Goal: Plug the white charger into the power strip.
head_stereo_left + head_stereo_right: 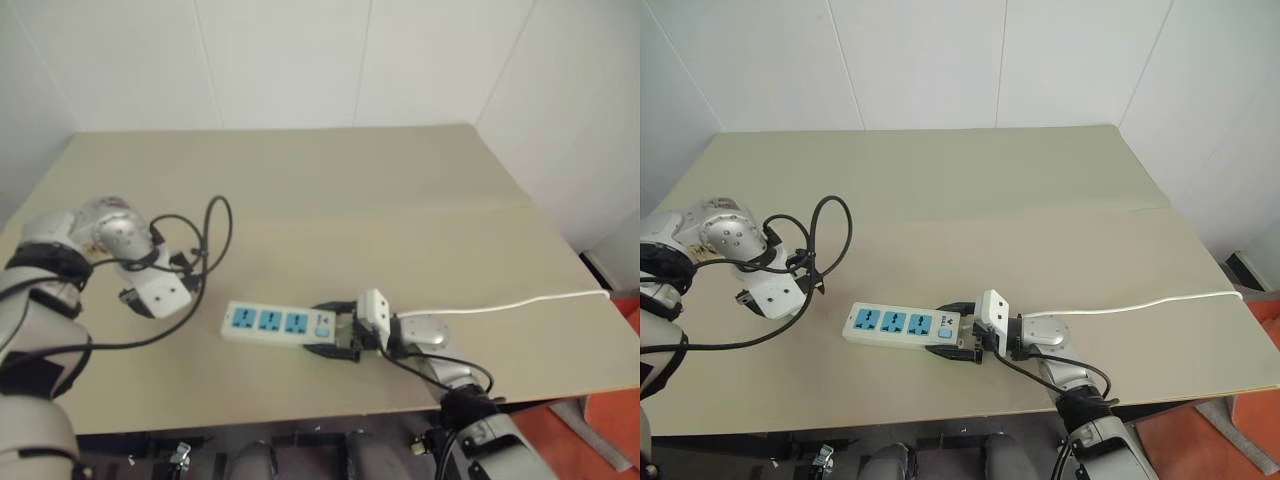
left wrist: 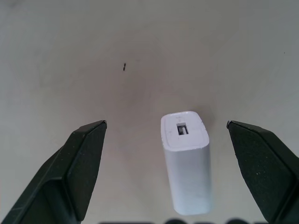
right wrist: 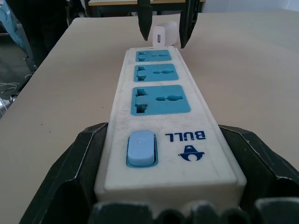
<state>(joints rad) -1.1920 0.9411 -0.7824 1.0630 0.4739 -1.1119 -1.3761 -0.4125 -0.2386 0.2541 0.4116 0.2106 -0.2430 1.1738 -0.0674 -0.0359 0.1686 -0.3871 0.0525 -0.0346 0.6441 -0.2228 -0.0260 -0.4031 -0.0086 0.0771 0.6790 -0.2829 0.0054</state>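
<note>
While one power strip (image 1: 902,325) carries three sockets, one white charger (image 2: 186,158) lies loose.

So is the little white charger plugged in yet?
No, it is out. The white charger lies on the table between the open left gripper's fingers, and all three sockets on the power strip sit empty.

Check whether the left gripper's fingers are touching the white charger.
Apart. In the left wrist view, table shows between the white charger and each of the left gripper's fingers.

White charger (image 2: 186,161) prongs hidden; power strip (image 3: 161,130) cord end hidden.
</note>
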